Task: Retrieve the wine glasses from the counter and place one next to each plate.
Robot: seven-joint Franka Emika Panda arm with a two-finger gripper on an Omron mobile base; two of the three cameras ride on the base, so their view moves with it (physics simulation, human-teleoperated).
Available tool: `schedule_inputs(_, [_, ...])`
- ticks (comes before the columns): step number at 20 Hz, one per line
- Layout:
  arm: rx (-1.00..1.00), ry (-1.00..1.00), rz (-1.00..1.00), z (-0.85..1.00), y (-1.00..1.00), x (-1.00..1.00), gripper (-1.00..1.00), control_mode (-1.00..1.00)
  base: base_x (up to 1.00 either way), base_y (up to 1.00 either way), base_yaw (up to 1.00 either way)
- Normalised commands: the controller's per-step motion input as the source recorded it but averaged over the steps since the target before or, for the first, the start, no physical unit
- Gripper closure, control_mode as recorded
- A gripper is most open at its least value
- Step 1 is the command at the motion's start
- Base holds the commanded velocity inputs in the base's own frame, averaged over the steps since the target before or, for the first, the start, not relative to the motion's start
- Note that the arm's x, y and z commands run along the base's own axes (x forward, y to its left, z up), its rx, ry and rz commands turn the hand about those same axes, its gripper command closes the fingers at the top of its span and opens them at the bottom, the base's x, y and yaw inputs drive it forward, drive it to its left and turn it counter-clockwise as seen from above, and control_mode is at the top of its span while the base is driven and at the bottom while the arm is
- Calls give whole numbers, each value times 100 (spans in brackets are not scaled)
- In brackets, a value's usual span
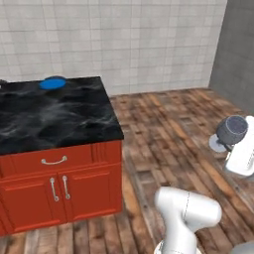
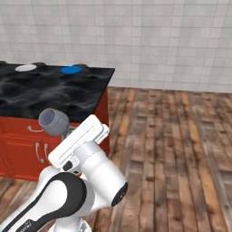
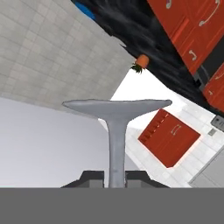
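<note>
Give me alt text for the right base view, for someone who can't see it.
A white robot arm carries a smoky-grey wine glass, tipped sideways, in its shut pincer over a wooden floor. Behind it stands a black marble island on red cabinets, with a blue plate and a white plate near its far edge, before a white tiled wall.

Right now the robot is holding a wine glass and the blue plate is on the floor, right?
Not quite. The end effector does hold a glass by its stem, but the blue plate lies on the black top, not on the floor. The left base view shows this.
</note>
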Motion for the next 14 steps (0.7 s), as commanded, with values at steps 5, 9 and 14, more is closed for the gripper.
schedule_inputs(5, [0, 0, 0, 0, 0, 0, 100, 100, 100, -86, 0])
schedule_inputs(9, [0, 0, 0, 0, 0, 0, 100, 100, 100, -100, 5])
schedule_inputs(14, [0, 0, 0, 0, 0, 0, 100, 100, 100, -100, 13])
